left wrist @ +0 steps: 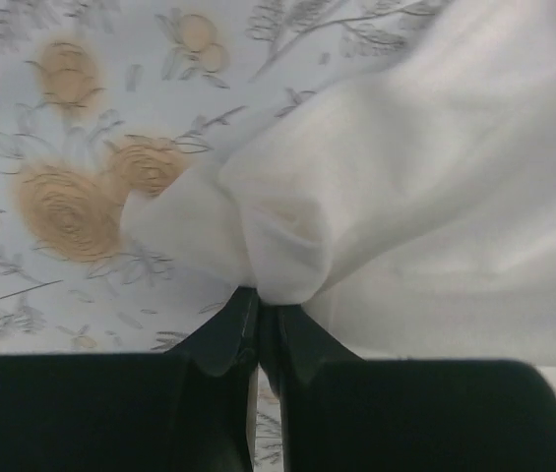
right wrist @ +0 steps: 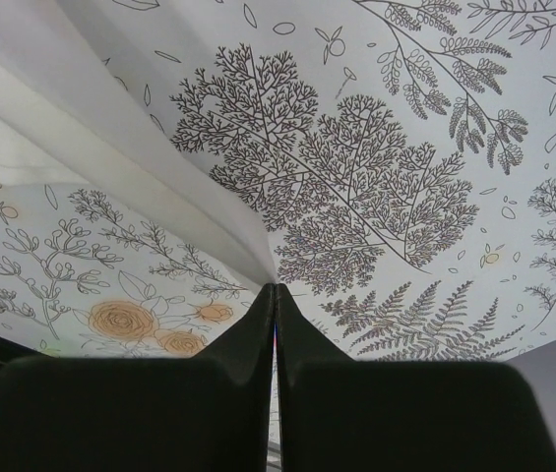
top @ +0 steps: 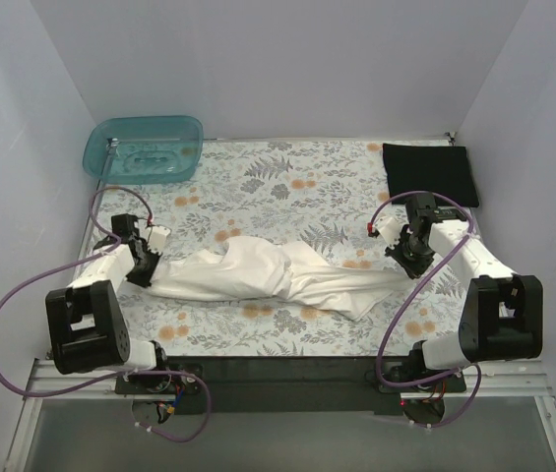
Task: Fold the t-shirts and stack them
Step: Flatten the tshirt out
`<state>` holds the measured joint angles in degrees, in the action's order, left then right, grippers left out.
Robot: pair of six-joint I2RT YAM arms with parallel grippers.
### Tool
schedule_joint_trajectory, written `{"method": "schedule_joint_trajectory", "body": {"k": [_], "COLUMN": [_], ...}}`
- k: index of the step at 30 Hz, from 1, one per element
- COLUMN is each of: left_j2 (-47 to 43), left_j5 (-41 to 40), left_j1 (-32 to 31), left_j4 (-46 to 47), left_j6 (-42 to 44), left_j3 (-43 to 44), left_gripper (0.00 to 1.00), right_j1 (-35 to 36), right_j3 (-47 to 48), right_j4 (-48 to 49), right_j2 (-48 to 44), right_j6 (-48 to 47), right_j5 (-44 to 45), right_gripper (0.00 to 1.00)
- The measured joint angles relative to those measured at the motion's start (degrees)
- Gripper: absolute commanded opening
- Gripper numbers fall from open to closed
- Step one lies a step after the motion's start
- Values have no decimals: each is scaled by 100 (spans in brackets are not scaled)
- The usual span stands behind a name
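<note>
A grey-and-orange floral patterned cloth (top: 287, 177) is spread flat beneath everything. Across the middle of the frame lies the cream-white soft fabric t-shirt (top: 268, 275), drawn out lengthwise from left to right, rumpled and twisted, with no clean fold visible; judged not yet folded. At the upper right the black soft fabric t-shirt (top: 429, 174) lies as a flat, squared rectangle; judged folded and set down as the base of the stack. A translucent teal plastic tub (top: 144, 147) stands at the upper left, well apart from both garments. The left hand (left wrist: 258, 305), at the left end of the cream-white garment, is clamped on a bunched corner of it. The right hand (right wrist: 276, 290), at the right end, is pressed together on a thin edge of the same garment. Outstanding: fold the cream-white garment and place it on the black one. Estimated roughly half complete.
</note>
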<state>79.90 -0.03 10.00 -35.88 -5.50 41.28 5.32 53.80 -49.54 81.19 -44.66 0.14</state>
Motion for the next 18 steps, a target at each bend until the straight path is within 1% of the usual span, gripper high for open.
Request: {"method": "schedule_joint_trajectory", "body": {"k": [1,2,3,4,5,6,8,9,11,15,16,18], "left_j2": [31,33,103,199,310,339,308,264,195,293,435,883], "left_j5": [-22,-52,11,179,402,643,1412,1738,2140,2645,2719,2800], "left_j1": [116,210,363,481,592,654,660,542,125,-1266,-1591,-2048], "left_j4": [44,136,87,-83,-326,-522,-931,-975,-946,-529,-404,-201], "left_j6": [68,103,160,221,273,328,319,284,127,-396,-542,-831], "left_j3": [17,26,96,243,470,664,1220,1480,1891,2350,2415,2583], "left_gripper": [4,14,26,46,54,59,66,66,67,67,67,68], "right_j1": [0,0,0,0,0,-2,-2,-2,-2,-4,-7,-7], "right_j3": [-4,-7,-13,-24,-33,-37,-37,-37,-37,-37,-37,-37], "right_j4": [-4,-2,-2,-4,-7,-9,-9,-9,-9,-22,-28,-44], "right_j2": [0,0,0,0,0,0,-2,-2,-2,-2,-2,-2], "right_j6": [-24,-46,-63,-70,-76,-76,-79,-79,-76,-72,-68,-61], "right_j5": [7,13,13,11,15,17,26,26,24,17,17,15], "right_gripper": [1,1,1,1,1,1,1,1,1,1,1,1]}}
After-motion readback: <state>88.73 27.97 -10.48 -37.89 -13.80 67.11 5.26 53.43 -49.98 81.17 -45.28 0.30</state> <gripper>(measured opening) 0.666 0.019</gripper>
